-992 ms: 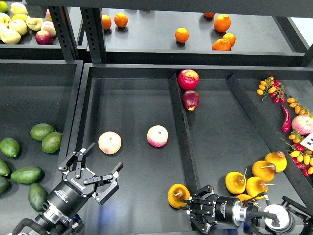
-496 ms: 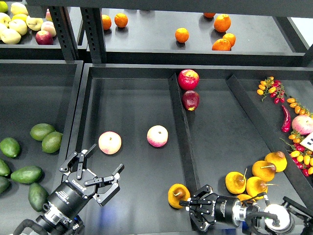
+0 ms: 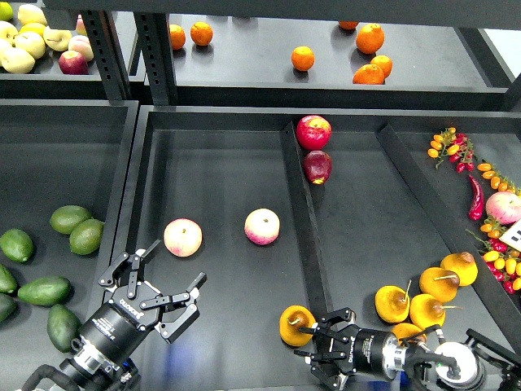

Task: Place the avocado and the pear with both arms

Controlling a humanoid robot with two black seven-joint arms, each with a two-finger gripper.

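The right pincer (image 3: pixel 319 352) is open, and the pear (image 3: pixel 296 325) lies just up-left of its fingertips, on the left side of the divider (image 3: pixel 305 236). The left pincer (image 3: pixel 155 289) is open and empty. The avocado (image 3: pixel 63 327) lies to its left in the neighbouring bin, its long axis near vertical, so the left arm is nearer.

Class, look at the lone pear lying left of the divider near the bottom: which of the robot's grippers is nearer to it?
Right. The right gripper sits just beside the pear, at its lower right; the left gripper hangs open well to the pear's left.
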